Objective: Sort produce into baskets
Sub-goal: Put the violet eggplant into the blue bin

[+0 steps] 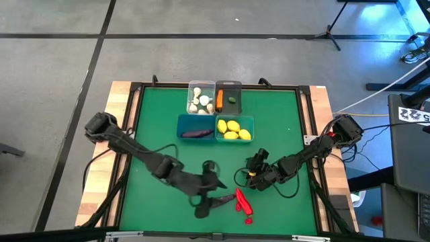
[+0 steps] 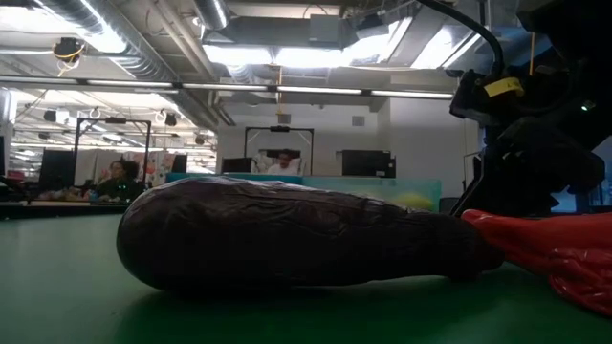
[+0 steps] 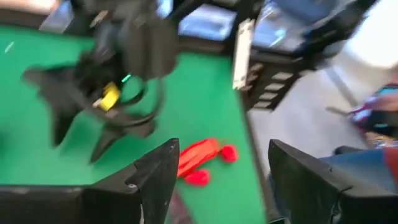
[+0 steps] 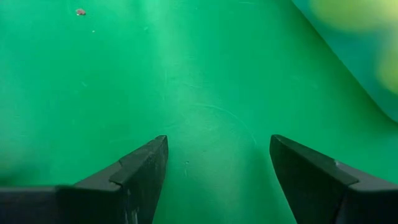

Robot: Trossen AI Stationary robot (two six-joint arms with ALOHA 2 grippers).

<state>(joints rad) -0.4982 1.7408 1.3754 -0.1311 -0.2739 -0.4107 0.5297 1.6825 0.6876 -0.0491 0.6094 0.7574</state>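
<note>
A dark purple eggplant lies on its side on the green desk near the front edge, its tip touching the red chili peppers just beside it, while the left tool hangs over it with fingers spread apart and nothing between them. Farther back stand four baskets in a cluster: the clear basket holds white garlic bulbs, the dark grey basket an orange carrot and a small green piece, one teal basket another eggplant, the other teal basket yellow lemons. The right tool hovers low over bare desk just behind the peppers, its fingers apart and empty.
</note>
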